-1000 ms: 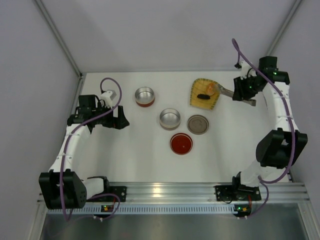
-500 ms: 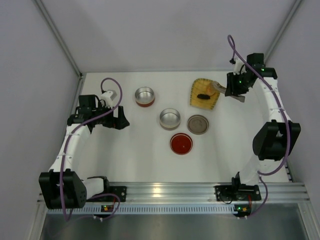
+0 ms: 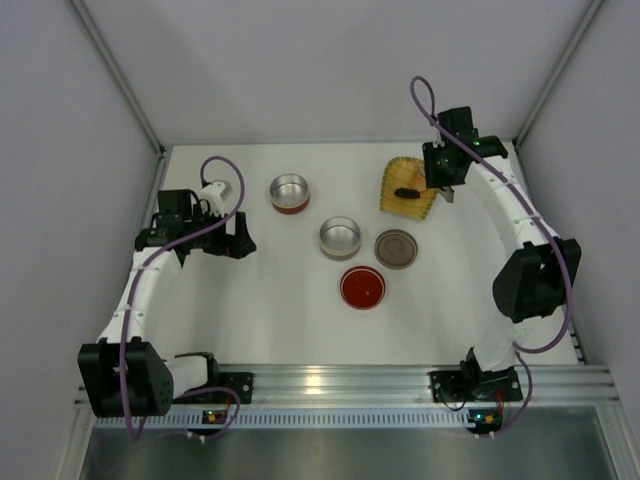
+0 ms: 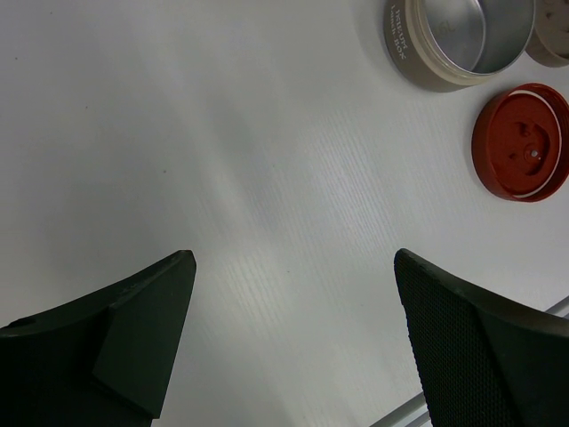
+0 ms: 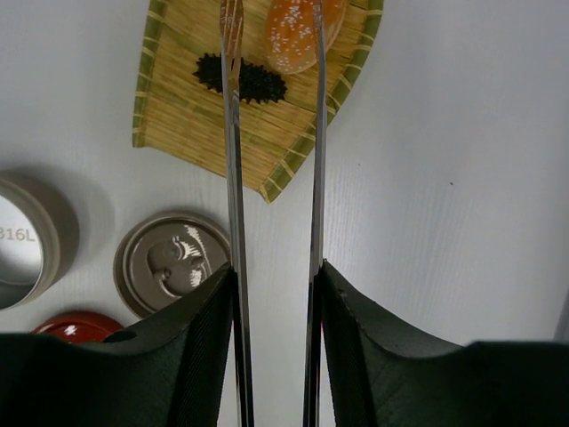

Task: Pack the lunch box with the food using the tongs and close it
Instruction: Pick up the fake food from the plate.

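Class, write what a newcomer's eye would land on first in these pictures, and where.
The slim silver metal tongs clamped in the right gripper, tips over the yellow woven tray at the far right. There lie a rounded orange chunk and a spiky black piece. A red round lid sits mid-table.

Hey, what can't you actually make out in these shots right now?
1. Right wrist view: the top edge cuts off the orange chunk; whether the tongs touch it is unclear.
2. Top view: the right gripper hides most of the tongs.
3. Left wrist view: frame edges cut off the red lid and the steel tin.
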{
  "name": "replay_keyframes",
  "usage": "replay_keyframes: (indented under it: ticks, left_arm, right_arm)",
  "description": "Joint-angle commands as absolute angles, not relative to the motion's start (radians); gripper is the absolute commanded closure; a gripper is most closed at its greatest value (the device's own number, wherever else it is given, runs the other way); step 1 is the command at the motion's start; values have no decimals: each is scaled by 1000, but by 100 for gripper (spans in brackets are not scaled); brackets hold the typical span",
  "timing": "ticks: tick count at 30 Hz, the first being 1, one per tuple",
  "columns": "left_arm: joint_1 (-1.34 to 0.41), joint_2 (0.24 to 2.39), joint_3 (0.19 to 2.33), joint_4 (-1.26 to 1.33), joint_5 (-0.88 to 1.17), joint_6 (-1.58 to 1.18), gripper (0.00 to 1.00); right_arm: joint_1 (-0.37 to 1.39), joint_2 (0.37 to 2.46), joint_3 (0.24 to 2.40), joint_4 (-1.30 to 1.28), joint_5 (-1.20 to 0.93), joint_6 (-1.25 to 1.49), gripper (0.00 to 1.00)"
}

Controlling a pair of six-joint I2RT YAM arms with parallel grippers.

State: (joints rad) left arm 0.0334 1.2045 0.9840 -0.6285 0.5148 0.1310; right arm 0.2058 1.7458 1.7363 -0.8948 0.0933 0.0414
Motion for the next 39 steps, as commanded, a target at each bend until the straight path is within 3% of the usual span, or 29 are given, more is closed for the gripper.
replay_keyframes:
  ticks: [1, 10, 39]
  left_arm:
    - [38, 1200, 999, -603, 520, 146, 2]
    - [38, 1209, 989, -595, 523, 150, 2]
    - [40, 1200, 942, -568, 497, 169, 2]
  right_arm:
    - [238, 1766, 1772, -815, 302, 103, 59]
    - [244, 1821, 1818, -830, 336, 156, 53]
    - [279, 1963, 1873, -844, 316, 209, 51]
